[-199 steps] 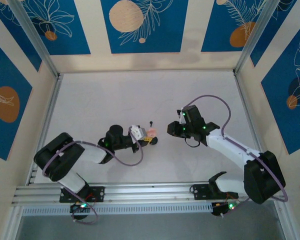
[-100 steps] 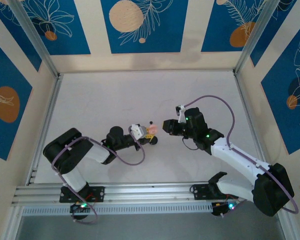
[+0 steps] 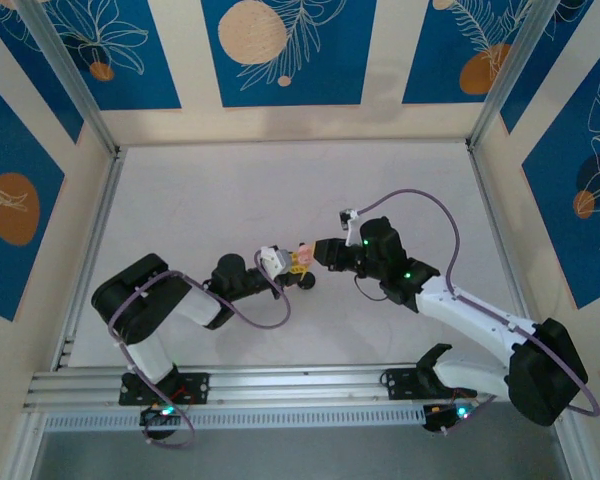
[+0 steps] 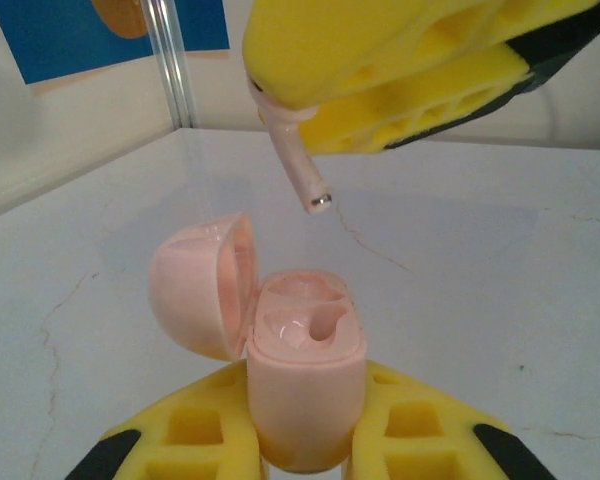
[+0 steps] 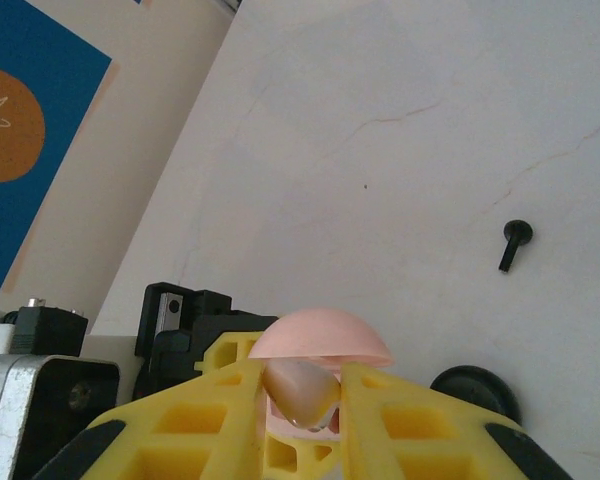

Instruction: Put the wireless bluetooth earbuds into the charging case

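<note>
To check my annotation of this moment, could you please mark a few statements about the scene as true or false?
1. The pale pink round charging case has its lid open. True.
2. The right jaws hold a black earbud. False: they hold a pale pink stemmed earbud.
3. That earbud already sits in the case. False: it hangs above it, apart.
4. The left jaws grip the pink case. True.
5. A small black stemmed earbud lies on the white table. True.

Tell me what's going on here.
The left claw grips an open pink case upright, with its lid swung back. The right claw holds a pink earbud stem-down just above the case, not yet in it. A black earbud lies loose on the table.
</note>
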You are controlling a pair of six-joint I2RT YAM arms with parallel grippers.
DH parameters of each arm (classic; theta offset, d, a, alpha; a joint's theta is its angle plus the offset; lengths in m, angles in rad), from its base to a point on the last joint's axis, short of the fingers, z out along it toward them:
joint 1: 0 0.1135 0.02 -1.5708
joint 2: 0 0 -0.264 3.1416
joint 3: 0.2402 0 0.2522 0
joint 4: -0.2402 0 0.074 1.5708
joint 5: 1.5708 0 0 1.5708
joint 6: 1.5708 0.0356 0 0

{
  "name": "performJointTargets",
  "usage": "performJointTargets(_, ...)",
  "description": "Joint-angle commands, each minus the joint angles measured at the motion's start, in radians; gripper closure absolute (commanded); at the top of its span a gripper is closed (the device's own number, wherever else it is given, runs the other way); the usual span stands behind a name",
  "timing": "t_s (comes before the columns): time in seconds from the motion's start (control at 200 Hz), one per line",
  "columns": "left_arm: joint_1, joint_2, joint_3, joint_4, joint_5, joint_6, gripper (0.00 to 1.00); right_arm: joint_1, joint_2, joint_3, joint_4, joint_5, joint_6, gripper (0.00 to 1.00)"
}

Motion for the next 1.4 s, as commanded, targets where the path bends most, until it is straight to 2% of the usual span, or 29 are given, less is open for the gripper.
performJointTargets(0.0, -0.013, 0.014, 0.011, 0.075, -0.005, -0.022, 0.87, 0.017, 0.011, 0.007, 0.024, 0.029, -0.021, 0.77)
performJointTargets(1.015, -0.012, -0.047, 0.009, 0.075, -0.015, -0.028, 0.87, 0.087, 0.045, 0.018, -0.023, 0.133, -0.085, 0.77)
performJointTargets(1.195, -0.013, -0.056, 0.008, 0.075, -0.017, -0.025, 0.87, 0.092, 0.045, 0.019, -0.02, 0.125, -0.09, 0.71)
performJointTargets(1.395, -0.013, -0.057, 0.004, 0.075, -0.018, -0.022, 0.87, 0.093, 0.035, 0.031, -0.025, 0.116, -0.096, 0.6)
